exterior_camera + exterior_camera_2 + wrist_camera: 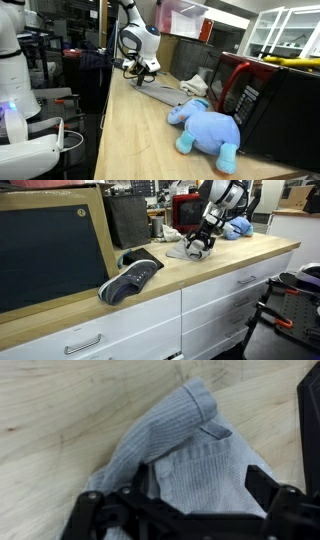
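Note:
A grey ribbed cloth (190, 445) lies crumpled on the wooden counter (60, 420). It also shows in both exterior views (165, 94) (187, 252). My gripper (205, 488) stands open just over it, one dark finger on each side of a bunched part of the fabric. In both exterior views the gripper (143, 69) (200, 243) points down at the cloth's end. The jaws have not closed on the fabric. Whether the fingertips touch it I cannot tell.
A blue stuffed elephant (206, 127) (238, 227) lies beside a red and black microwave (262, 100). A white rag (197, 82) sits behind the cloth. A dark sneaker (130, 278) rests by a framed black board (55, 250). Drawers (215, 305) front the counter.

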`<action>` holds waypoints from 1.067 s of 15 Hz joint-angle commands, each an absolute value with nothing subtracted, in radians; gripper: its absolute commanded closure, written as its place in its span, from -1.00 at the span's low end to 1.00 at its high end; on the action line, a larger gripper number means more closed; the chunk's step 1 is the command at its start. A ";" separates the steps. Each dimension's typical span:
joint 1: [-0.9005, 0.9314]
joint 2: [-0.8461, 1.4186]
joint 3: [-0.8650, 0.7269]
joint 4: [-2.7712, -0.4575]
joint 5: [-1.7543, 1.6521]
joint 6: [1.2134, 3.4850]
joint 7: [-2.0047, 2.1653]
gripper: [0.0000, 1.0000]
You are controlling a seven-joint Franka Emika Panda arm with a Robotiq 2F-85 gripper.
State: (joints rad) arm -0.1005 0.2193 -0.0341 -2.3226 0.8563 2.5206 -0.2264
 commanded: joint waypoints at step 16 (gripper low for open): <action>-0.083 0.206 0.008 -2.332 0.979 2.546 -0.203 -1.00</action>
State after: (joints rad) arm -0.0987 0.2196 -0.0073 -2.3179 0.9244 2.5209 -0.2100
